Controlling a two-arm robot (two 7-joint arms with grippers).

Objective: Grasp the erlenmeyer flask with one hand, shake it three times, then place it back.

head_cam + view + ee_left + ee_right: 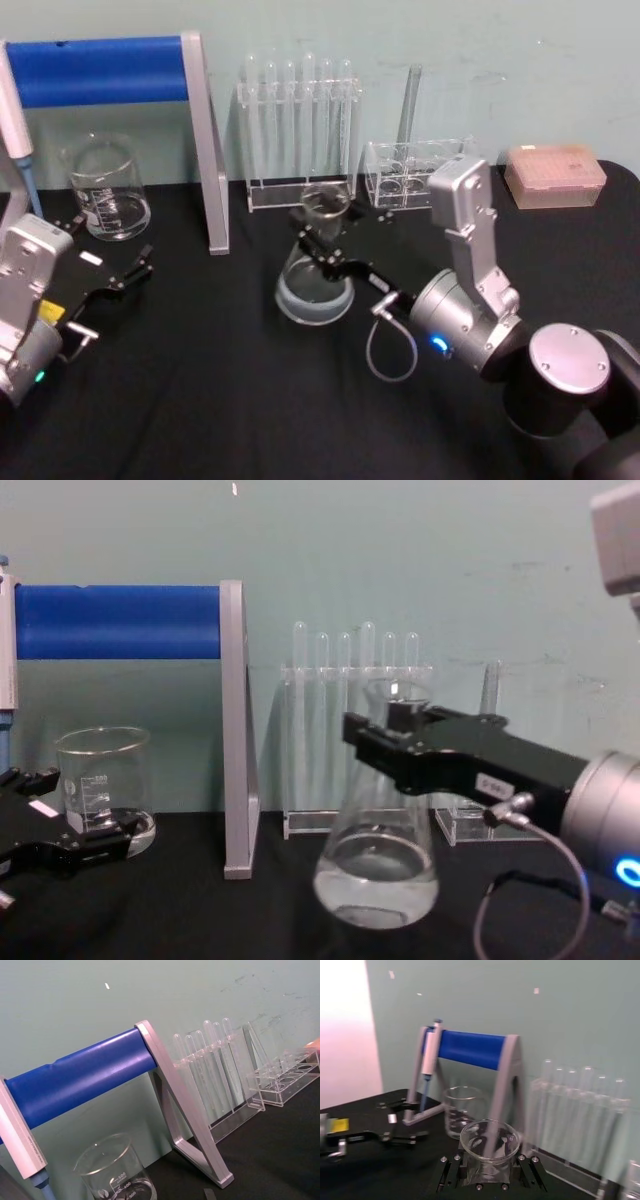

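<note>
Erlenmeyer flask (315, 288), centre frame, is pinched at the neck by right gripper (322, 238) fingers (375, 745), and being fragile, slippery and bottom-heavy is best gripped there; left gripper (106, 252) parked spread, lower left.

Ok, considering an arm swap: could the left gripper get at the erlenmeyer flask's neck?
Probably not: the right gripper grips the erlenmeyer flask at its neck, leaving only the body free. The left gripper sits open by the beaker.

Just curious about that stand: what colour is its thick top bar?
The bar is bright blue, clearest in the chest view.
</note>
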